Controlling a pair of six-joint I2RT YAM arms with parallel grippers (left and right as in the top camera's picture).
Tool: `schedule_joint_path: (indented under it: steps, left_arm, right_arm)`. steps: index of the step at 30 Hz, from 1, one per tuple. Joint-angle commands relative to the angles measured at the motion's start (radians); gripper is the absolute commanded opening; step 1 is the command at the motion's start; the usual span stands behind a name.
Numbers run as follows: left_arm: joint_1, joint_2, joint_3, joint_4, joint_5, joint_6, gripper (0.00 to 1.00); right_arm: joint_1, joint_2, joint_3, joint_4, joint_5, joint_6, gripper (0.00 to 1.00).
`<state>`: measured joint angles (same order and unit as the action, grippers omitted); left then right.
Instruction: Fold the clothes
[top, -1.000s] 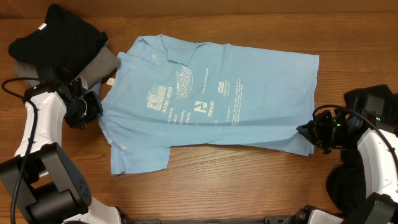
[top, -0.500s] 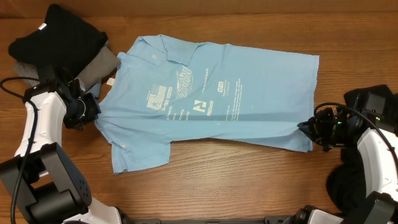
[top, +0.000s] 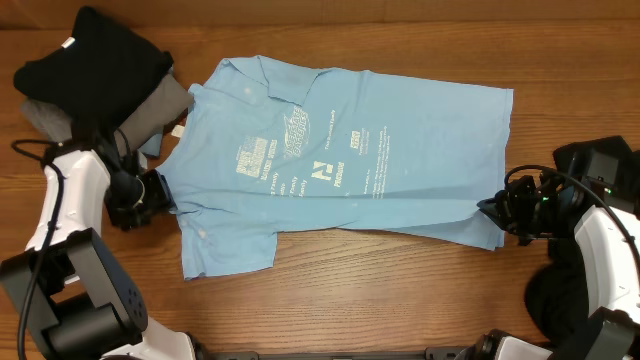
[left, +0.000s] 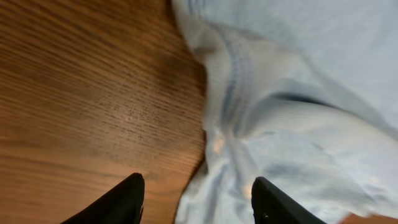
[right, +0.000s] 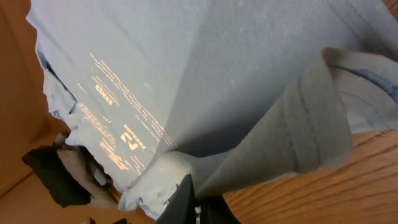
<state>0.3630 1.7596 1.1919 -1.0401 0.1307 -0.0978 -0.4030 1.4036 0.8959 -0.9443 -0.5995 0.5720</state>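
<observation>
Overhead, shows the sky-blue T-shirt (top: 350, 150) spread flat across the middle of the wooden table (top: 400, 300), white print facing up, collar toward the far left, hem toward the right. Finds the left gripper (top: 150, 192) at the shirt's left edge, beside the near sleeve, jaws standing apart. From the left wrist, sees both fingertips (left: 121, 202) parted low over the wood, a bunched fold of blue cloth lying loose between them, not pinched. Puts the right gripper (top: 497, 212) at the near right hem corner, clamped on the fabric. From the right wrist, shows that corner doubled over and raised off the wood. Places a black garment (top: 95, 60) bundled at the far left corner, atop a grey garment (top: 165, 105), just beside the shirt's shoulder.
</observation>
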Motion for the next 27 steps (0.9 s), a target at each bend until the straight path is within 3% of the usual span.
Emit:
schedule_joint_path:
  steps: [1,8,13,15,27]
  left_arm:
    - [-0.014,-0.005,-0.121,0.079,0.037,0.004,0.6]
    - [-0.018,-0.005,-0.254,0.276,0.084,0.001,0.52]
    - [-0.017,-0.006,-0.262,0.288,0.081,0.0,0.14]
    - [-0.017,-0.006,-0.259,0.264,0.082,-0.003,0.04]
    - [0.01,-0.009,0.051,-0.146,0.147,-0.001,0.04]
  right_arm:
    - [0.005,0.005,0.023,0.0,-0.008,0.001,0.04]
    - [0.005,0.005,0.023,0.0,-0.008,0.001,0.04]
    - [0.005,0.005,0.023,0.0,-0.008,0.001,0.04]
    - [0.005,0.005,0.023,0.0,-0.008,0.001,0.04]
    - [0.006,0.005,0.024,-0.029,0.03,-0.005,0.04]
